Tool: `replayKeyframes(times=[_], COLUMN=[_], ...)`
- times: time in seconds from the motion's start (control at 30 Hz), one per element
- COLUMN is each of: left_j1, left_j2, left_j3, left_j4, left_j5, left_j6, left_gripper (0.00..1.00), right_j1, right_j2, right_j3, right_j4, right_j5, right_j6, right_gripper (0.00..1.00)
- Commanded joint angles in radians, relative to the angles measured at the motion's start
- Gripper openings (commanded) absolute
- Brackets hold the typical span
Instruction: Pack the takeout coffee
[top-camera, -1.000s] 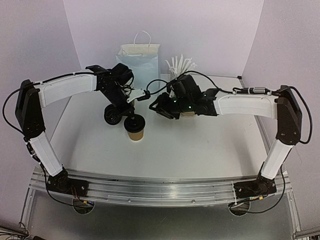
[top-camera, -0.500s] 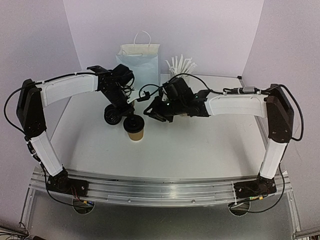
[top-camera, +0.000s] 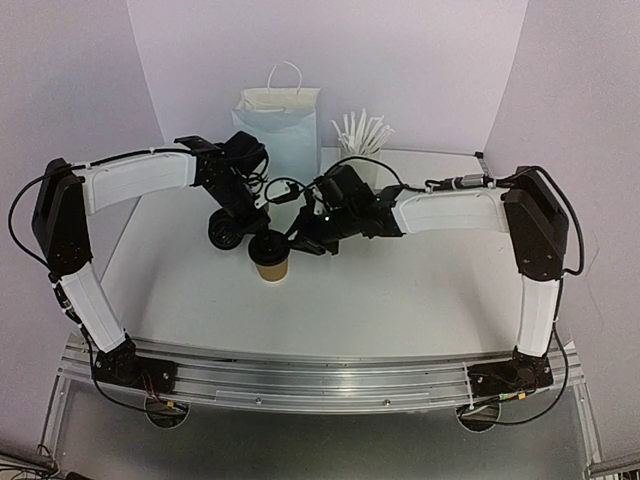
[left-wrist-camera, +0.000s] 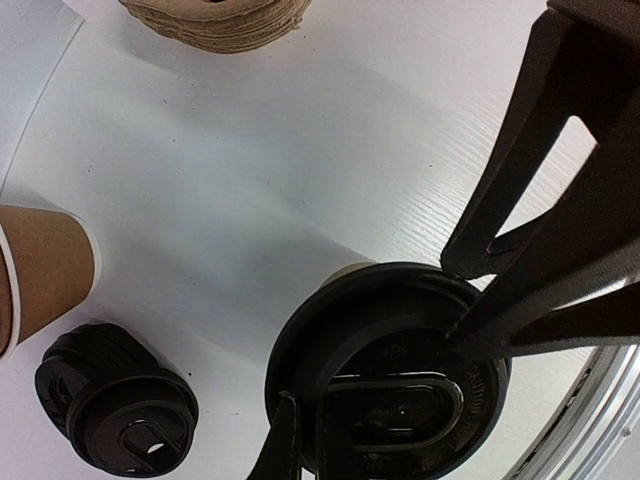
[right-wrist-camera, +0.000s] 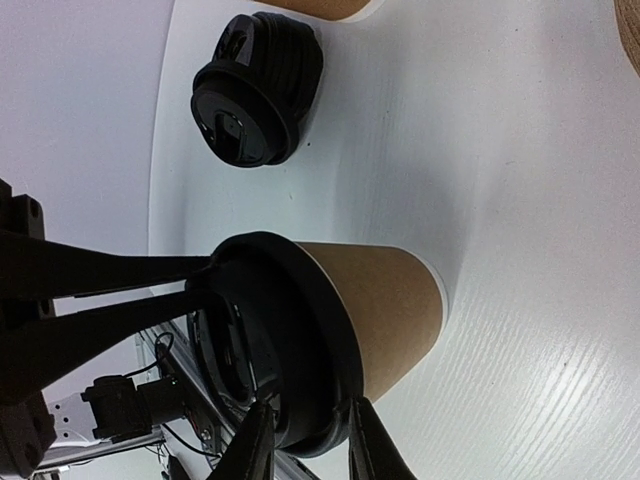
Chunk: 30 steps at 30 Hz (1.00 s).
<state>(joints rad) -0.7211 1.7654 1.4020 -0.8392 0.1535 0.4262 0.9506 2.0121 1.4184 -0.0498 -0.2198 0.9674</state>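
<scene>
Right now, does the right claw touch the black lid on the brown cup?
Touching. The right wrist view shows the right claw with both fingers pressed against the rim of the lid on the cup.

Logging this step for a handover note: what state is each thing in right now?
lid: on the cup, touched by both pincers
cup: upright, capped
left pincer: shut on the lid
right pincer: open at the lid's rim
spare lids: stacked, ungripped
pulp carriers: stacked, only an edge visible
paper bag: upright
</scene>
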Motion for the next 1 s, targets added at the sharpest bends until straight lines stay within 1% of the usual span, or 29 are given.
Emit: replayKeyframes(times=[0.0,0.17,0.33,0.47,0.57,0.7,0.83,0.97], left_j1=[-0.004,-0.004,-0.013,-0.018,-0.005,0.046,0.049,0.046], left_j2=[-0.001,-0.026,-0.094,-0.124,-0.110,-0.078,-0.077,-0.075], left_j3=[-0.047,-0.105,-0.199,-0.267,-0.315,-0.345,-0.393,-0.384], left_j4=[0.035,0.059,0.122,0.162,0.177,0.176,0.209,0.205], left_j5=[-0.002,-0.008,0.030,0.090,0.123,0.155,0.164,0.174], left_j6=[-0.030,-0.069,-0.128,-0.167,-0.176,-0.180,-0.148,-0.141], left_gripper=[0.00,0.00,0.00,0.00,0.00,0.00,0.00,0.00], right_j1=[0.004,0.004,0.004,0.005,0.004,0.004,0.004,0.004], right_j2=[0.038,0.068,0.067,0.106,0.138,0.137,0.143,0.148], right_j3=[0.042,0.044,-0.020,-0.047,-0.049,-0.075,-0.102,-0.125], right_j4=[-0.008,-0.010,-0.011,-0.010,-0.010,-0.010,-0.011,-0.011], right_j5=[-0.058,-0.081,-0.053,-0.082,-0.114,-0.112,-0.109,-0.108], right_j6=[-0.016,-0.014,-0.009,-0.005,0.006,0.012,0.019,0.023], right_gripper=[0.21,0.24,0.18,0.15,0.14,0.14,0.14,0.14])
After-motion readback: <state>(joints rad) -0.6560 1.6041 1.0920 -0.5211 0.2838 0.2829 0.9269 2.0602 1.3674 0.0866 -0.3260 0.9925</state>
